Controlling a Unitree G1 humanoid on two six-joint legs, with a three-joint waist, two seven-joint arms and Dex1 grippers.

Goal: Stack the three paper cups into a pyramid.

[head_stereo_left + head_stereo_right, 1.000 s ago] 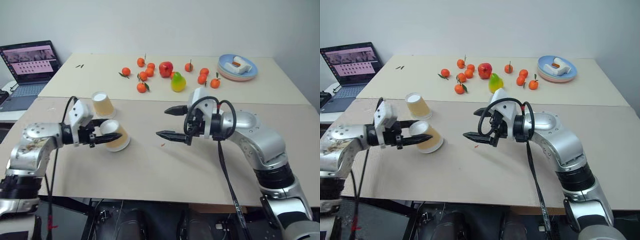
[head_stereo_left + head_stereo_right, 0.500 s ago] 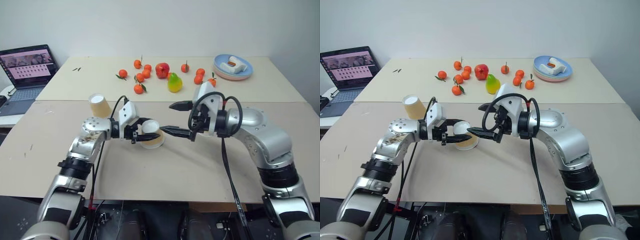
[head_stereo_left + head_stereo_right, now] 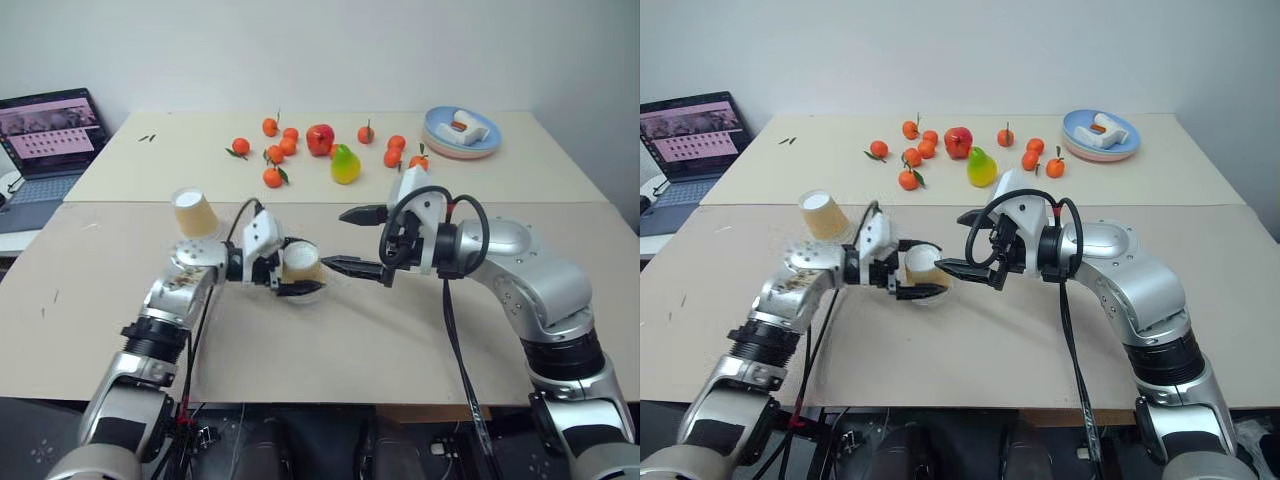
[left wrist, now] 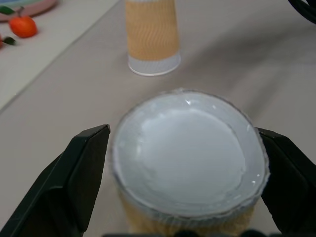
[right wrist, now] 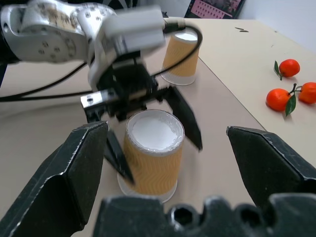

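The small tan-yellow ribbed paper cup (image 3: 923, 270) stands inverted on the beige bench (image 3: 1040, 330) between the left hand's (image 3: 915, 279) parted fingers — not clamped. The right hand (image 3: 962, 243), spread wide, waits at the cup's 3 o'clock — nearer arm: left.

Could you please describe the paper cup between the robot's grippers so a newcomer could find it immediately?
On the near tan table, find the left gripper. Between its open black fingers an upside-down tan paper cup stands, white base up. Another upside-down cup stands alone farther left.
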